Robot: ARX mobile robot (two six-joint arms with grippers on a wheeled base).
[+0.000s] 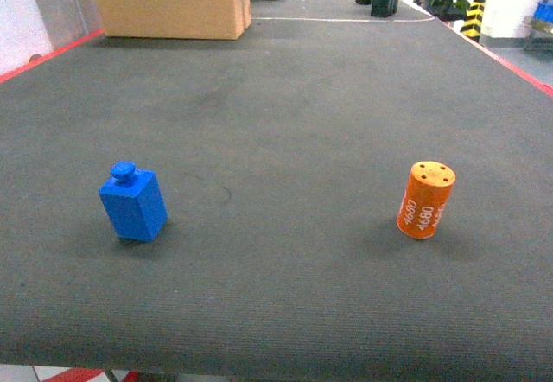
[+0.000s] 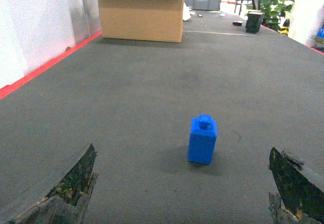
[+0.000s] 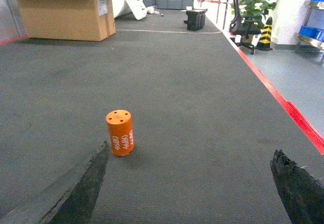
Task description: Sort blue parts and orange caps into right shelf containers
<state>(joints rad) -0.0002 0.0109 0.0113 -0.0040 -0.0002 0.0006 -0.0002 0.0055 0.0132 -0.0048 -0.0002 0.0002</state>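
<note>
Two pieces are standing on the dark mat, untouched: the blue part (image 1: 133, 202) ahead of my wide-open, empty left gripper (image 2: 182, 188), the orange cap (image 1: 425, 200), marked "4680", before my equally spread, empty right gripper (image 3: 187, 188). I am judging the approach is next: advancing, lowering, closing.

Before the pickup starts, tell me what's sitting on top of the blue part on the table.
Only the blue part's own round knob, molded on its top face; nothing else rests on it. Its underside, against the dark table, is hidden.
</note>
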